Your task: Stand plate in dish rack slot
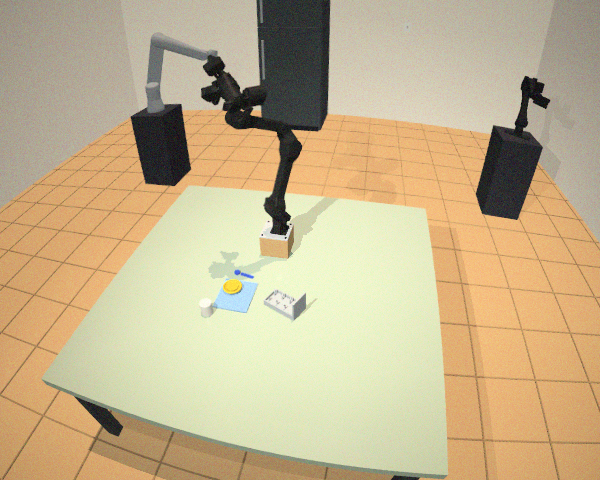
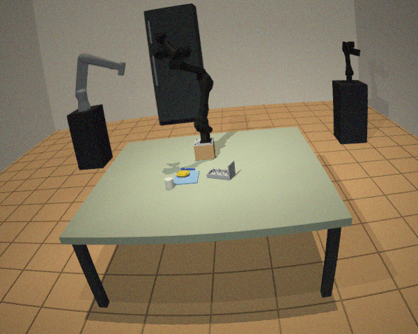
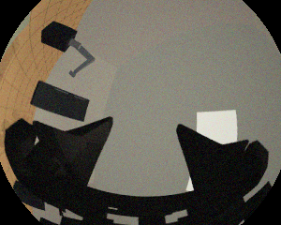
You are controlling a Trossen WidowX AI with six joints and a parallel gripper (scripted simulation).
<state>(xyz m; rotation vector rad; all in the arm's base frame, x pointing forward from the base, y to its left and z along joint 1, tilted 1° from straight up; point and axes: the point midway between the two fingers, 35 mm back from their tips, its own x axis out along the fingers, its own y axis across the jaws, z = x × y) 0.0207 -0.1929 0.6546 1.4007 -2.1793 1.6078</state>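
I see yellow on the plate (image 1: 232, 286) (image 2: 182, 174), light blue on the square mat (image 1: 237, 298) (image 2: 187, 177), pale green across my worktop (image 1: 352, 335) (image 2: 216, 208), black on my hand (image 3: 145, 123), grid-lined orange on the floor (image 1: 527, 330) (image 2: 382, 201) (image 3: 19, 70)

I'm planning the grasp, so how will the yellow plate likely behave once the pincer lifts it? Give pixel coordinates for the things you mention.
The yellow plate (image 1: 232, 286) (image 2: 182, 174) looks like one rigid piece with a raised rim, so it should stay stiff. Its smooth-looking surface might slip if pinched lightly. Being round, it may roll or tip if stood on edge without support.
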